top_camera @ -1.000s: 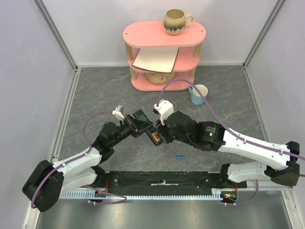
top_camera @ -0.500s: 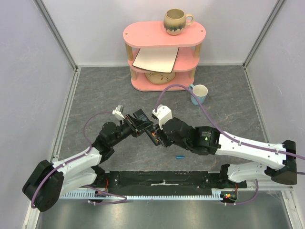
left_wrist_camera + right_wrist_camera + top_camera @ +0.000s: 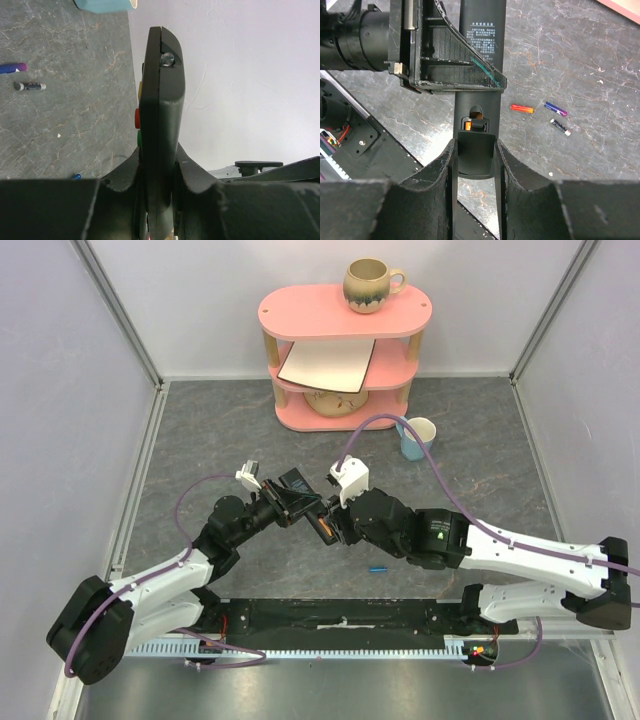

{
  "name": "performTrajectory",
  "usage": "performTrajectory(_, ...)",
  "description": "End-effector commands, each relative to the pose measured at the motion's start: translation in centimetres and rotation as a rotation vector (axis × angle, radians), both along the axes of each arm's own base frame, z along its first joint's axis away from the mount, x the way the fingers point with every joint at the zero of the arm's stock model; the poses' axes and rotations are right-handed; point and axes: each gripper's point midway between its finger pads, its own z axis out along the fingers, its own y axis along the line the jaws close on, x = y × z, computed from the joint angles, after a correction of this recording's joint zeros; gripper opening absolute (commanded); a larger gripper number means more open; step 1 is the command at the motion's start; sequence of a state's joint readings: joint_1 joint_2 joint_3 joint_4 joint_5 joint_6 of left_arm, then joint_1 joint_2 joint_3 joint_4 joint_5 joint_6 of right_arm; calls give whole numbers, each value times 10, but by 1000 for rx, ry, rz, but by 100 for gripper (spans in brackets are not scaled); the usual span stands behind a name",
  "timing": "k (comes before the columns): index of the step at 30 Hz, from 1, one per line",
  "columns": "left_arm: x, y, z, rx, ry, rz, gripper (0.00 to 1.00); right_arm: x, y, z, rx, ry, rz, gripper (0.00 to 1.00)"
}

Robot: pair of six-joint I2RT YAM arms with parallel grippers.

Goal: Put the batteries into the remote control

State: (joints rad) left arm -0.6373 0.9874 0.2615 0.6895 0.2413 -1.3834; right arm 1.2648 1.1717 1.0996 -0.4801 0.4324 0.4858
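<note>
- Grey marbled surface fills the cell, with a pink shelf at 12 o'clock and a cup near 1 o'clock.
- We see the remote control held clear of the surface between the two arms. Its long axis runs from 11 to 5 o'clock in the top view and from 12 to 6 o'clock in the right wrist view, with the back face toward that camera.
- The left jaws are almost fully closed, pinching the remote by its front and back faces. The left wrist view shows it edge-on, coloured buttons facing 9 o'clock.
- The right jaws stand partly open and hold the battery cover by its sides, over the remote's near end. A slot with something orange shows at 12 o'clock of the cover; we cannot tell whether the cover is unlatched.
- A red-orange battery, a purple-blue battery and a dark battery lie loose and close together at 2 o'clock of the right jaws.
- A blue battery lies at 5 o'clock of them, just beside the right arm.
- We judge the right arm to be the nearer one to every cell. They lie flat, roughly crosswise to the remote, so those jaws would have to let go and turn before picking one up.
</note>
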Motion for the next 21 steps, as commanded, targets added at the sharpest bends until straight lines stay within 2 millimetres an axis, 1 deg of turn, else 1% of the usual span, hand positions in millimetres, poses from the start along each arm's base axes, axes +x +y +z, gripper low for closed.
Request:
performTrajectory(1,-2,-1,27,-67,-68,-8,2,4,2,21,81,-39,-34,0)
performTrajectory(13,-2,-1,29,-71,-70,-5,2,0,4,8,66,-16,-27,0)
performTrajectory(21,-2,-1,33,-78,-78,-8,2,0,3,5,70,-14,-34,0)
